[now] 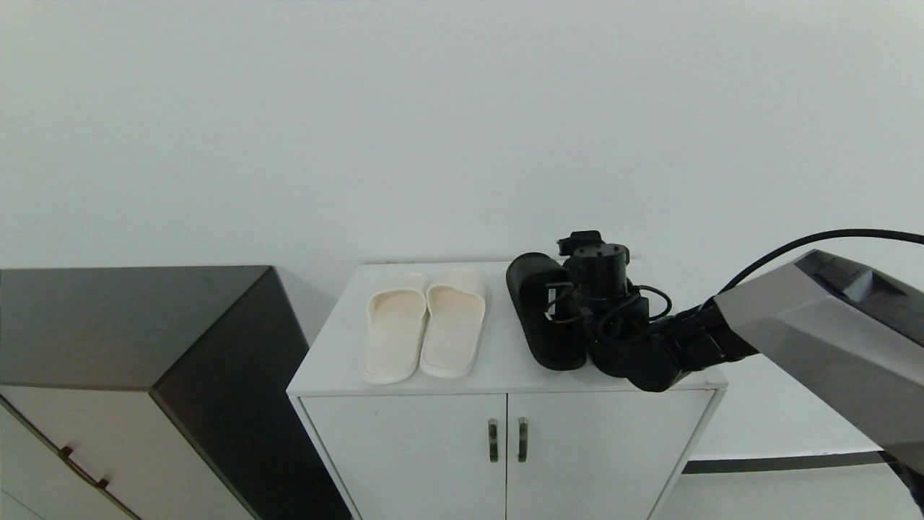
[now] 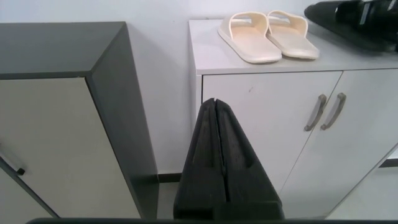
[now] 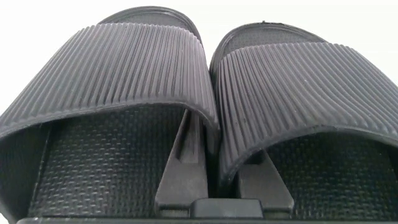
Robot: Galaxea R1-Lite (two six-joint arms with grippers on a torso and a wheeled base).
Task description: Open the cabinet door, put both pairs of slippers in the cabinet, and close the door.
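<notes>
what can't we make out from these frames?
Inside of the white cabinet: both doors are shut, in the head and left wrist views.
Second of the black slippers: covered by the right arm in the head view.
The dark cabinet: cut off by the head view's left and bottom edges.

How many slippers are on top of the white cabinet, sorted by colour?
cream slippers: 2
black slippers: 2
Total: 4
</notes>
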